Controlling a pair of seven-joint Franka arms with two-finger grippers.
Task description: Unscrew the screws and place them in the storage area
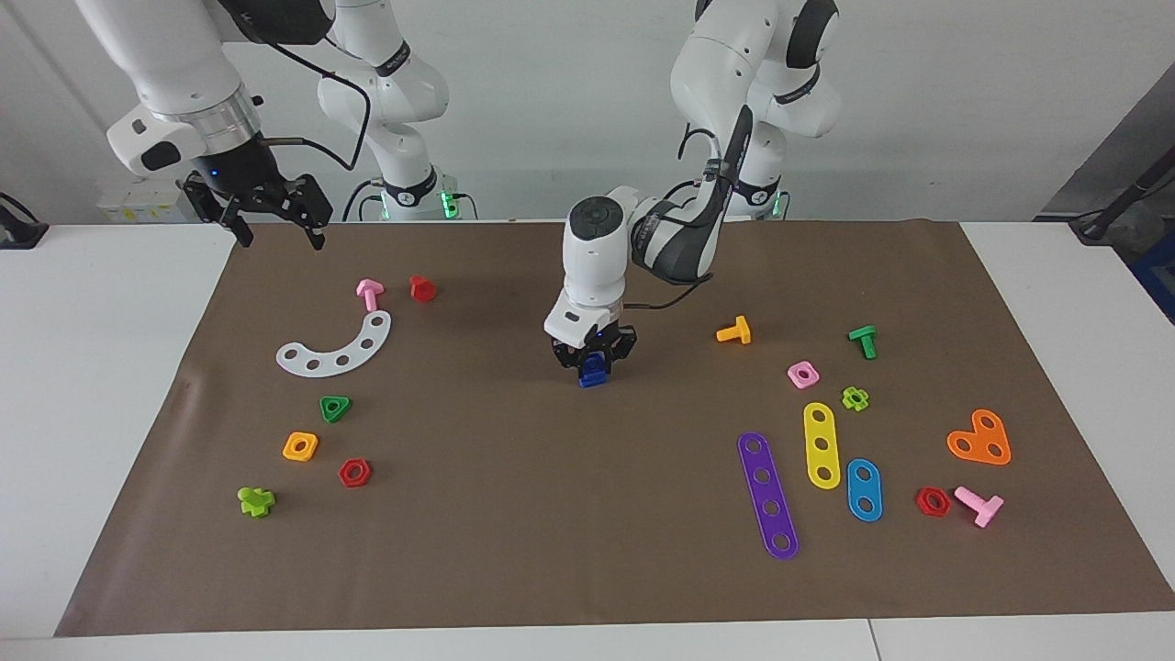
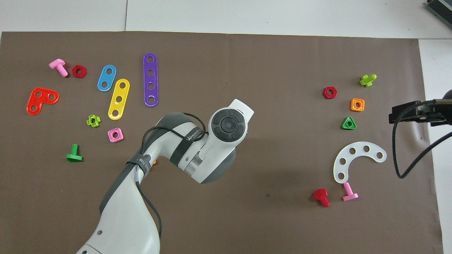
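Observation:
The dark blue bolt (image 1: 594, 371) is at the middle of the brown mat (image 1: 514, 514), low on or just above it. My left gripper (image 1: 595, 364) points straight down and is shut on it. In the overhead view the left arm's hand (image 2: 227, 125) hides the bolt. My right gripper (image 1: 275, 225) is open and empty, raised over the mat's edge at the right arm's end. It waits there and shows at the edge of the overhead view (image 2: 416, 113).
At the right arm's end lie a white curved strip (image 1: 338, 349), a pink bolt (image 1: 369, 293), a red bolt (image 1: 422, 288) and several nuts. At the left arm's end lie purple (image 1: 768, 496), yellow (image 1: 822, 444) and blue (image 1: 864, 489) strips, an orange plate (image 1: 980, 439), bolts and nuts.

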